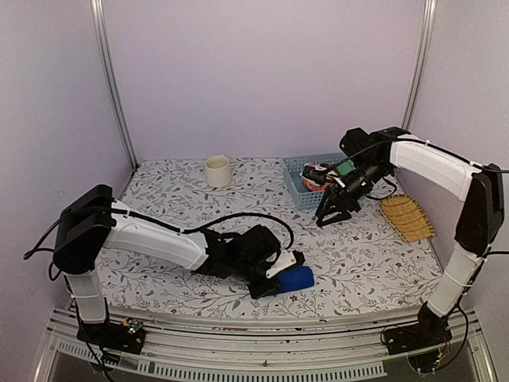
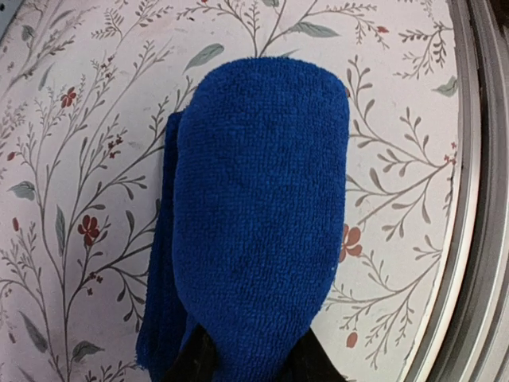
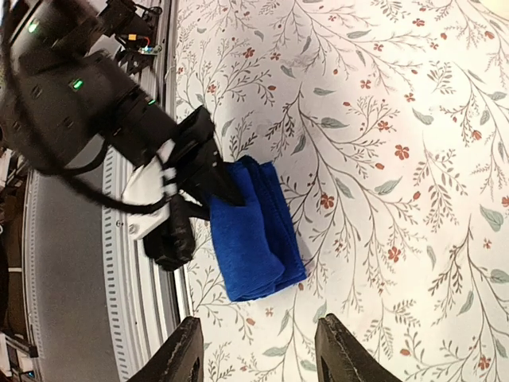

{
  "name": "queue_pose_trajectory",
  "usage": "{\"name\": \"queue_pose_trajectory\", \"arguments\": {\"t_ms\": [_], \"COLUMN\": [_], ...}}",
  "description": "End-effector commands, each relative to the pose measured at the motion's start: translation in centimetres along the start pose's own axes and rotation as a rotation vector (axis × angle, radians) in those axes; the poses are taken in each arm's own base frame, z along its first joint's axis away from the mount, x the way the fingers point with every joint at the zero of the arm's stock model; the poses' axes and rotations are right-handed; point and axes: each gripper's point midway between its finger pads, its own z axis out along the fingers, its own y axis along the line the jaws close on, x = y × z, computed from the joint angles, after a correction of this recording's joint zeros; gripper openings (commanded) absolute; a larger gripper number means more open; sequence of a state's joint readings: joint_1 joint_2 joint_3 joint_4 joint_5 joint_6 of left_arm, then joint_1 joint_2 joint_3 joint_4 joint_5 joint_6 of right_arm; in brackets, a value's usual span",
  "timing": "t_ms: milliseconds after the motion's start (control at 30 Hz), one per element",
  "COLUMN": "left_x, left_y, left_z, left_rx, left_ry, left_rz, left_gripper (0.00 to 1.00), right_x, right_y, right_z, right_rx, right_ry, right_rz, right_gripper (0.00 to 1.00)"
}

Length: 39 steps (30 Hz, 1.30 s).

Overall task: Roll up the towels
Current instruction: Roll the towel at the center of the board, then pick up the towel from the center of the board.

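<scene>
Royal blue terry towel (image 2: 262,223): folded into a loose strip, lying on the floral-print surface (image 1: 374,255) close to its near edge. Left gripper (image 1: 274,280) clamped on one end of the strip, a dark finger (image 2: 191,362) on either side. The strip's long axis runs straight out from that gripper, towards the right. Right gripper (image 3: 264,350) spread, nothing between its jaws, well apart by the blue plastic basket (image 1: 306,199). Left arm plainly nearer. Orange-and-white cloth (image 1: 312,175) seems to sit in the basket; too small to confirm.
</scene>
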State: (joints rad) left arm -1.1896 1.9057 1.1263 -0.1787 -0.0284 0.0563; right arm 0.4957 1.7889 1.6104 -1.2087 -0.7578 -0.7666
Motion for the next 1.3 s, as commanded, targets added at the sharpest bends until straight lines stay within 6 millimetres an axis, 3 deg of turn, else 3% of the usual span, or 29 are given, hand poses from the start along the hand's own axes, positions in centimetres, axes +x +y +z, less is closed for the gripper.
{"name": "queue_pose_trajectory", "arguments": {"t_ms": [0,167,300,500,800,967,1267], "left_x": [6.8,6.1,6.2,6.0,5.7,5.9,6.0], "left_y": [-2.3,-2.3,-2.0,-1.5,-1.5,-0.8,-0.4], "left_z": [2.2,2.3,2.5,2.4,2.4,2.6,2.7], "left_rx": [0.26,0.382,0.444,0.509,0.619,0.649,0.733], "left_ry": [0.243,0.255,0.27,0.246,0.236,0.239,0.234], "left_rz": [-0.205,-0.322,-0.407,-0.502,-0.604,-0.673,-0.759], "left_gripper": [0.12,0.12,0.12,0.11,0.12,0.12,0.12], "right_x": [-0.4,1.0,2.8,4.3,4.3,5.4,6.2], "right_y": [1.4,1.3,2.4,4.5,2.7,1.8,1.9], "right_z": [-0.4,0.5,3.3,7.7,13.1,15.6,17.3], "right_rx": [0.091,0.239,0.383,0.435,0.511,0.502,0.459], "right_ry": [-0.072,-0.068,0.005,0.093,0.181,0.244,0.271], "right_rz": [-0.102,-0.221,-0.424,-0.634,-0.751,-0.786,-0.768], "right_gripper": [0.5,0.5,0.53,0.55,0.57,0.58,0.59]}}
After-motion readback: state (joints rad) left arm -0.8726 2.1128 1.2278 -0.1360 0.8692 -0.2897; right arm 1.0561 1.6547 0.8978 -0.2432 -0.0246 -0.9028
